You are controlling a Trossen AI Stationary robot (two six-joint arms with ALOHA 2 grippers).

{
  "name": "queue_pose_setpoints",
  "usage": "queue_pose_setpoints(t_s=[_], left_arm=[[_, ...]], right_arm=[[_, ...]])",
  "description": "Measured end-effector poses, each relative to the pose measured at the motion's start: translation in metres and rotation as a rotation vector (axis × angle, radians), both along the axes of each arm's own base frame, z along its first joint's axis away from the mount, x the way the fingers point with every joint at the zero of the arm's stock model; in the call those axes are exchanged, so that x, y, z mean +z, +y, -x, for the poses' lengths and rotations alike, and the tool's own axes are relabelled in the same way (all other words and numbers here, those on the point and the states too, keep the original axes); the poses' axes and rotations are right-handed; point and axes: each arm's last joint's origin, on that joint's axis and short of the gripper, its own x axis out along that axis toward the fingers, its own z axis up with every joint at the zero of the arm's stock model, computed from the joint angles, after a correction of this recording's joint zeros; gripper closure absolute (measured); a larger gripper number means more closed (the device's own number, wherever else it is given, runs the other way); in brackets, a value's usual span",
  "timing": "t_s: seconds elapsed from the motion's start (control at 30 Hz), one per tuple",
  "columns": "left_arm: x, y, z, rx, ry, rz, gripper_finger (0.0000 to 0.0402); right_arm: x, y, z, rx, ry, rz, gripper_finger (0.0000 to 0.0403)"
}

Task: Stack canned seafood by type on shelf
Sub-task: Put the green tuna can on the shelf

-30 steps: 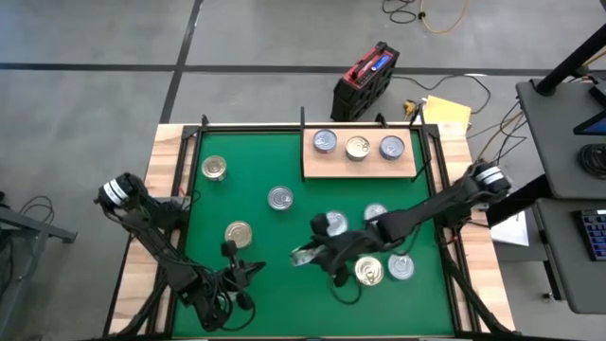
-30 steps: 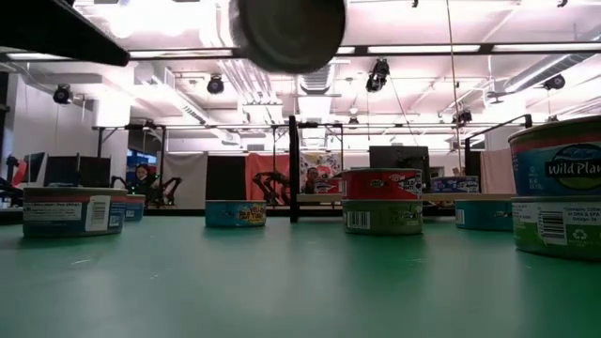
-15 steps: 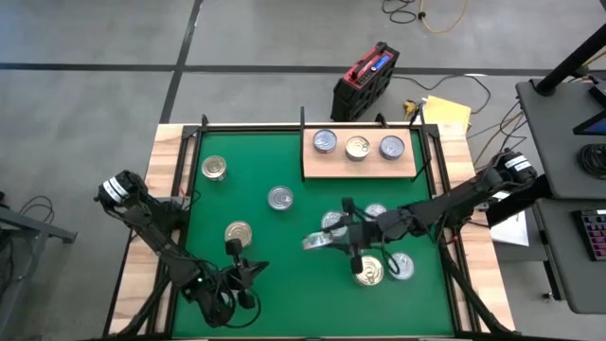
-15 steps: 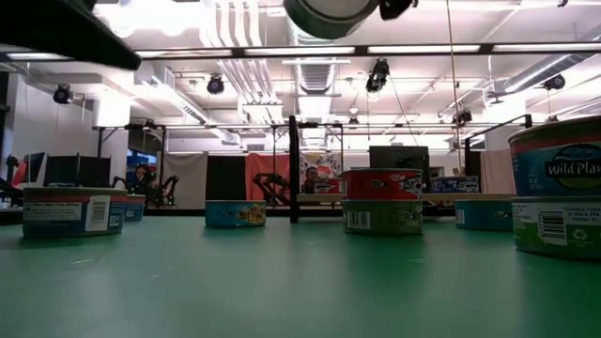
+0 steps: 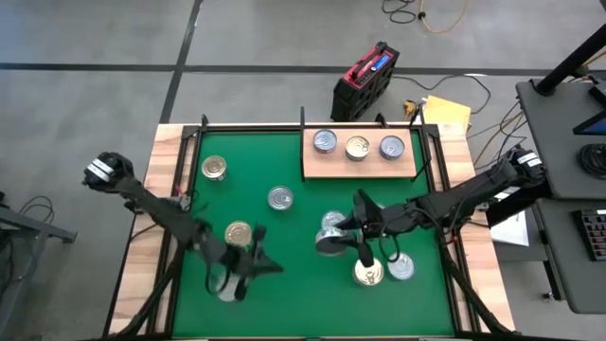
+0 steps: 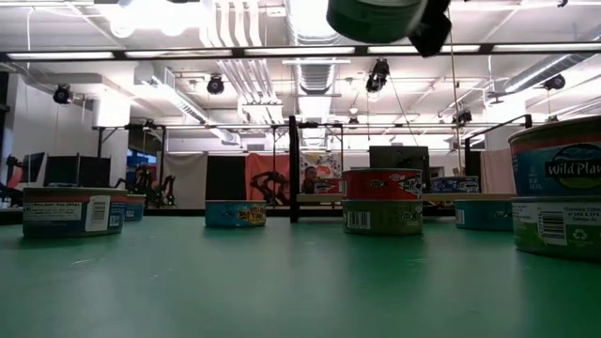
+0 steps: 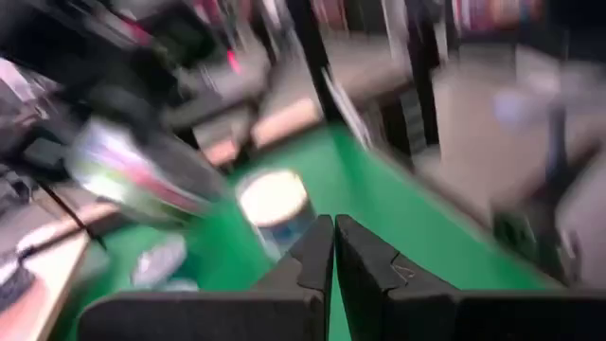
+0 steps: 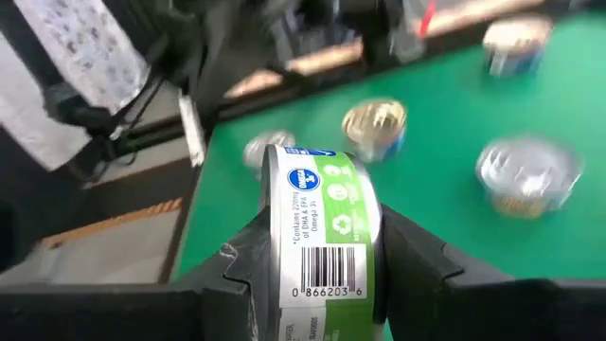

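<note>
My right gripper (image 5: 331, 243) is shut on a canned seafood tin with a green and white label (image 8: 327, 223), held above the middle right of the green mat. In the low view this tin (image 6: 374, 13) hangs high over the mat. The shelf (image 5: 360, 169), a pale wooden board at the mat's far right, carries three tins (image 5: 357, 147) standing on their bases. Several more tins stand loose on the mat (image 5: 279, 198), (image 5: 238, 233), (image 5: 369, 275). My left gripper (image 5: 273, 268) is shut with nothing between its fingers (image 7: 333, 248), above the mat's near left. My right gripper pinches the tin between its two fingers (image 8: 421, 270), which press on the tin's two flat ends (image 8: 280, 256). The labelled side wall with the barcode faces the wrist camera. The fingers reach in about level from the table's right side. The tin is lifted clear of the mat.
A red and black case (image 5: 365, 80) and a yellow pad (image 5: 445, 114) lie on the floor beyond the far edge. Dark frame posts (image 5: 301, 118) stand along the mat's far edge. Bare mat lies along the near edge.
My right gripper has carried the tin toward the table's right edge and rolled, so the tin's flat end now faces up and toward the near edge. My left gripper has risen and tipped up toward level, and its arm has swung away from the near edge.
</note>
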Motion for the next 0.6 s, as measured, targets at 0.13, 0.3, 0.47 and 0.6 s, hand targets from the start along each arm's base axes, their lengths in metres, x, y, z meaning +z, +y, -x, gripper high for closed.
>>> queue_pose_setpoints(t_s=[0.13, 0.3, 0.47, 0.6], left_arm=[[-0.009, 0.029, 0.005, 0.039, -0.136, 0.236, 0.0402], [-0.019, 0.04, 0.007, 0.081, -0.172, 0.439, 0.0402], [-0.02, 0.033, -0.007, 0.09, -0.169, 0.494, 0.0392], [-0.017, 0.031, -0.027, 0.126, -0.168, 0.532, 0.0357]], right_arm=[[-0.007, 0.004, 0.001, 0.016, 0.08, -0.102, 0.0272], [-0.012, 0.008, 0.004, 0.015, 0.131, -0.105, 0.0266], [-0.011, 0.009, 0.002, -0.032, 0.078, -0.01, 0.0267], [-0.007, 0.008, 0.0, -0.06, 0.017, 0.048, 0.0266]])
